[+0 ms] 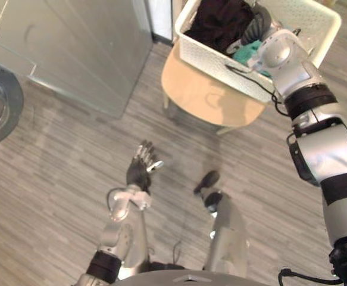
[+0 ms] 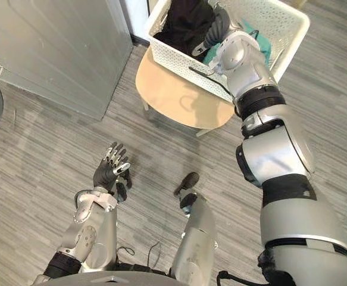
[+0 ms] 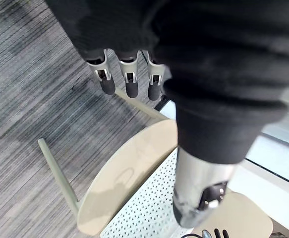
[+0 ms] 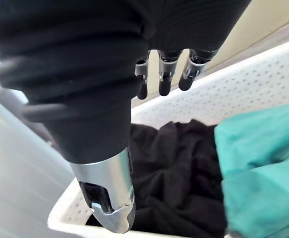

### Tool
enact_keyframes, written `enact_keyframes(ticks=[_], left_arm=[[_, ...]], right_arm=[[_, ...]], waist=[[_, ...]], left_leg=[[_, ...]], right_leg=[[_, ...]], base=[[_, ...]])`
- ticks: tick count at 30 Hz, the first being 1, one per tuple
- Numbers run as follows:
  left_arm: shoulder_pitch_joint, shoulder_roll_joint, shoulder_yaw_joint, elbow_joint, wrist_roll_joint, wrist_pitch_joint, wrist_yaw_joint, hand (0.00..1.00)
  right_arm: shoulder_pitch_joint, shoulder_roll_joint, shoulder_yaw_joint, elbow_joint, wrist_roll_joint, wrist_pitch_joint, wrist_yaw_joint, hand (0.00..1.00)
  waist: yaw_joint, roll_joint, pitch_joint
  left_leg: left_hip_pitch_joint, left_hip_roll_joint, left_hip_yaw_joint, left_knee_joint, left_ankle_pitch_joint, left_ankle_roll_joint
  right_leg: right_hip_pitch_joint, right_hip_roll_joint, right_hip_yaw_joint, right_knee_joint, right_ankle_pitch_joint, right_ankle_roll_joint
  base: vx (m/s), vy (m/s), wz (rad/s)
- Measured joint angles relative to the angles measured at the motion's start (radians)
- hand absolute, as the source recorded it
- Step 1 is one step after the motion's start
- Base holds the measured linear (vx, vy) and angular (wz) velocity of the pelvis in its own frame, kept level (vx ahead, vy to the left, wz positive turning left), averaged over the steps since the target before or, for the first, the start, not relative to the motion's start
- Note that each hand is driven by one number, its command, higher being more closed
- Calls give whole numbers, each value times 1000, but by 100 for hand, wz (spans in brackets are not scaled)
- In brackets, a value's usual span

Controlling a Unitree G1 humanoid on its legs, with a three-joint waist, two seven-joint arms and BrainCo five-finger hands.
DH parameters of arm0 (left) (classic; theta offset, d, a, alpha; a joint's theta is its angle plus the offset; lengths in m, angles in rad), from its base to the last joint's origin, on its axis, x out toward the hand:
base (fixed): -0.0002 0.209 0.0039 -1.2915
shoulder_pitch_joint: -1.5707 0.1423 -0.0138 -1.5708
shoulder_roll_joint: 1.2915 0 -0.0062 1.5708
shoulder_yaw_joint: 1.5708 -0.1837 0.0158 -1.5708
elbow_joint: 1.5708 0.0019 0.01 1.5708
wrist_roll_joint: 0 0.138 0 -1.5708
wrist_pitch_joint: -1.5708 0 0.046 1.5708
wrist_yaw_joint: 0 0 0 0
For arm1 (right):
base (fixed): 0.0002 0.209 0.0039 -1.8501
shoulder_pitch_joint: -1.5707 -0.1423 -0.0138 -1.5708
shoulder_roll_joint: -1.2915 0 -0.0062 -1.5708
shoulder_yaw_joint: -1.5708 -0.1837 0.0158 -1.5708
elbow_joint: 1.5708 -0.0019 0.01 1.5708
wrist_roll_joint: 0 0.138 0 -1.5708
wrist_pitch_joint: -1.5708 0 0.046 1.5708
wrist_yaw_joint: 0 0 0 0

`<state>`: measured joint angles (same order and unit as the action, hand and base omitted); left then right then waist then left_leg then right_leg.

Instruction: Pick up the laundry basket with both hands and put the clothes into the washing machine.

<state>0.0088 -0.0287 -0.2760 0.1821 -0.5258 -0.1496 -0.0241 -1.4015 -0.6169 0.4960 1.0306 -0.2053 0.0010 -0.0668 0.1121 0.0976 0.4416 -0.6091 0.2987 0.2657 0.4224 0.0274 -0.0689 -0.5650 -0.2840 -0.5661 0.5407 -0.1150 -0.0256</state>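
At the far left edge a round dark-grey rim (image 1: 3, 107) shows, and just beside it stands the washing machine (image 1: 72, 47), a pale grey box with flat, smooth sides. Behind its right corner runs a strip of white wall (image 1: 160, 15).

Lower down, over the floor, the left hand (image 1: 142, 164) is held palm-down with its fingers straight and slightly spread, the thumb off to one side. It grips nothing and is well apart from the basket.

Right of the machine stands a stool (image 1: 203, 98) with a round, light wooden seat and thin pale legs; it is between the left hand and the load. On the seat rests the laundry basket (image 1: 209, 56), white, with perforated walls, its far side overhanging the seat. The clothes are in the basket: a black garment (image 1: 221, 21) is heaped on the side nearer the machine, and a teal garment (image 1: 247, 53) lies beside it, touching it.

The right arm reaches in over the basket's near rim, hiding part of that rim and part of the teal cloth in the eye views. The right hand (image 4: 165, 74) hangs above the black garment inside the basket — fingers straight and close together, thumb held apart, nothing between them. Whether the fingertips touch the cloth cannot be told.

The floor (image 1: 54, 196) is grey wood-grain planking, running under the machine and the stool.
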Motion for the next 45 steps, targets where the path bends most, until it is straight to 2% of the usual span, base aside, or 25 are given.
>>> enact_keyframes(ticks=[1,2,3,4,6,7,8,9,10,12,15,17,18,21,24,27,29,31,35,38,45], left_arm=[[17,-8,4,3,0,7,-2,0],[36,-12,13,3,-3,8,2,0],[45,-12,20,-1,-4,8,4,0],[58,-10,36,-7,-17,4,17,0],[55,-4,38,-6,-25,3,30,0],[52,-4,38,-2,-36,3,38,0],[51,-6,35,6,-41,6,39,0],[48,-12,34,11,-42,10,39,0],[37,-24,35,26,-43,12,38,0],[20,-31,33,32,-62,12,38,0],[26,-25,38,36,-62,8,41,0],[27,-24,35,36,-62,4,41,0],[27,-18,32,36,-61,2,41,0],[27,-7,23,37,-60,1,42,0],[27,19,3,37,-61,0,42,0],[28,18,-5,36,-66,-1,41,0],[28,13,-6,32,-84,-2,36,0],[27,6,-7,32,-94,-2,35,0],[16,-30,-7,32,-122,-7,33,0],[-1,-30,-9,33,-125,-11,31,0],[-37,-28,-12,49,-128,-11,21,0]], right_arm=[[27,11,-19,0,-2,7,0,0],[54,40,-30,-2,-28,16,-3,0],[63,59,-27,-2,-39,21,-6,0],[69,102,-20,-2,-39,26,-9,0],[67,122,-6,-3,-39,25,-9,0],[67,135,-6,8,-38,28,-9,0],[68,149,-6,10,-39,36,-8,0],[68,155,-6,12,-39,39,-8,0],[68,157,-5,19,-39,45,-8,0],[54,154,-5,58,-40,47,-8,0],[29,158,36,84,-39,39,-8,0],[-8,158,67,83,-39,22,-9,0],[-47,157,91,83,-39,17,-9,0],[-67,144,120,85,-39,16,-9,0],[-64,111,121,90,-39,25,-6,0],[-64,53,120,132,-160,35,10,0],[-64,-4,121,173,-246,49,39,0],[-66,-48,121,175,-273,52,41,0],[-117,-107,167,207,-271,50,40,0],[-137,-106,189,207,-260,48,40,0],[-209,-106,251,213,-229,50,34,0]], waist=[[-7,-4,2],[-5,-10,6],[-7,-16,7],[-10,-37,1],[-14,-53,-4],[-15,-67,-1],[-14,-82,-1],[-17,-83,0],[-28,-84,0],[-31,-84,-1],[-3,-86,0],[-2,-86,0],[-3,-87,0],[-20,-87,0],[-24,-86,-1],[-18,-83,-2],[-15,-73,-4],[-10,-56,-8],[0,29,-29],[6,48,-38],[18,81,-40]], left_leg=[[-16,25,4,102,16,39],[-42,53,2,222,34,108],[-52,61,-12,263,55,138],[-83,61,-72,300,115,153],[-114,61,-105,291,155,148],[-122,62,-112,256,149,145],[-101,55,-108,183,117,131],[-80,46,-104,132,102,120],[-29,24,-100,9,82,90],[5,6,-97,-90,111,29],[39,-2,-55,-131,123,-1],[45,-1,-33,-125,112,-15],[45,7,-7,-116,88,-38],[34,7,27,-117,73,-43],[37,-4,68,-171,88,-37],[51,-40,101,-252,128,-24],[54,-69,105,-295,150,-6],[54,-88,105,-321,161,3],[54,-133,104,-382,190,17],[52,-146,107,-411,204,15],[49,-144,123,-444,217,13]], right_leg=[[34,-5,-7,33,-43,4],[68,0,-3,71,-81,8],[82,5,3,83,-97,8],[92,15,-1,95,-116,8],[90,18,-29,92,-125,-3],[86,17,-50,95,-126,-22],[72,15,-55,102,-126,-33],[64,13,-54,105,-125,-35],[54,7,-47,109,-125,-36],[38,11,-29,99,-115,-29],[30,11,21,95,-109,-19],[13,13,58,95,-104,-10],[-13,21,89,95,-98,0],[-54,30,129,75,-74,17],[-81,45,159,10,-27,36],[-96,40,173,-50,33,43],[-97,22,169,-71,53,55],[-100,6,166,-81,61,66],[-107,-22,163,-112,88,87],[-131,-26,174,-114,96,88],[-141,1,184,-180,144,86]], base=[[118,-186,29],[120,-177,17],[143,-247,6],[124,-191,8],[122,-143,26],[148,-84,35],[128,-40,29],[147,9,35],[87,47,45],[56,52,43],[33,44,2],[-32,47,-35],[-61,44,-52],[-91,65,-45],[-61,77,-33],[10,78,-9],[70,60,15],[62,47,19],[54,36,14],[22,-1,-6],[14,-16,-14]])
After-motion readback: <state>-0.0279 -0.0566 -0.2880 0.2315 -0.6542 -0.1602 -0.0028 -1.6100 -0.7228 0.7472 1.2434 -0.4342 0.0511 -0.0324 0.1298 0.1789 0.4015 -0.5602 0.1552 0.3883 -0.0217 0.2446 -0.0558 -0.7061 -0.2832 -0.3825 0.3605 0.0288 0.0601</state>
